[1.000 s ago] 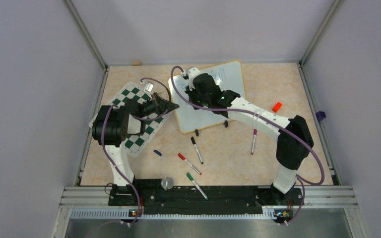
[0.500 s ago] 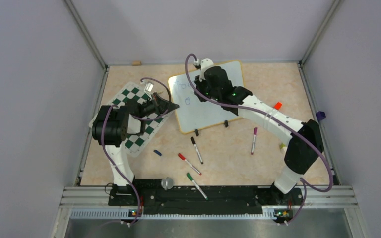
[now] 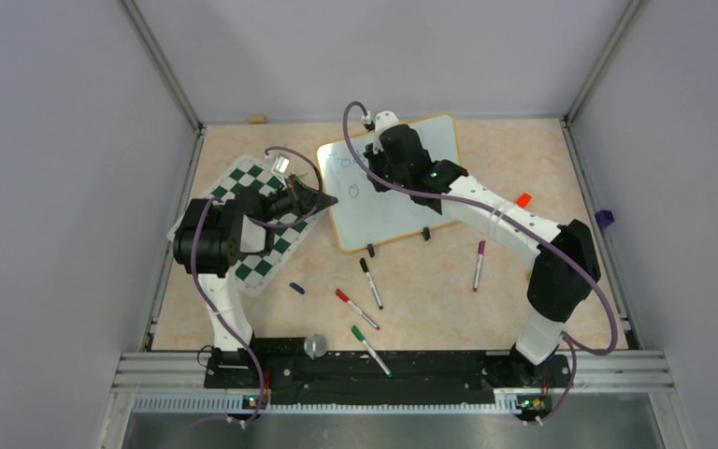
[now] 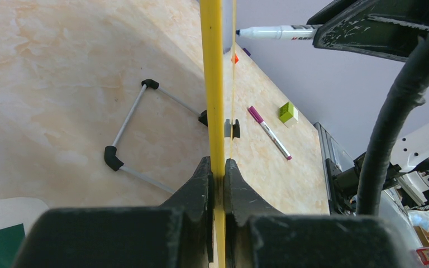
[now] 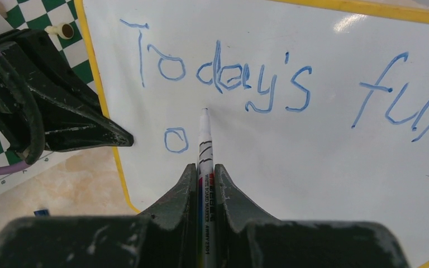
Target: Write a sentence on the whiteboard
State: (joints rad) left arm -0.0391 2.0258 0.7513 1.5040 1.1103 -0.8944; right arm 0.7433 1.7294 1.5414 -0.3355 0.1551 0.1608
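- Left gripper (image 4: 217,167) is clamping its jaws shut on the thin yellow rim of the big glossy white rectangular whiteboard (image 3: 383,220), at the board's left edge, just beside the green-and-white chequered chess mat (image 3: 254,253).
- Right gripper (image 5: 205,173) is squeezing a slim white marker pen (image 5: 204,137), jaws closed on the barrel. The tip is pointing at the board, but I can't tell if it's touching.
- Whiteboard is sitting far-middle on the beige marbled table (image 3: 430,281), with its far edge near the back wall.
- Plenty of blank white is showing right of the tip and under the first line.
- Thin blue handwritten sentence (image 5: 223,78) is reading "Today's full", with a lone "o" just left of the tip.
- Marker label is reading "WHITE BOARD MARKER".
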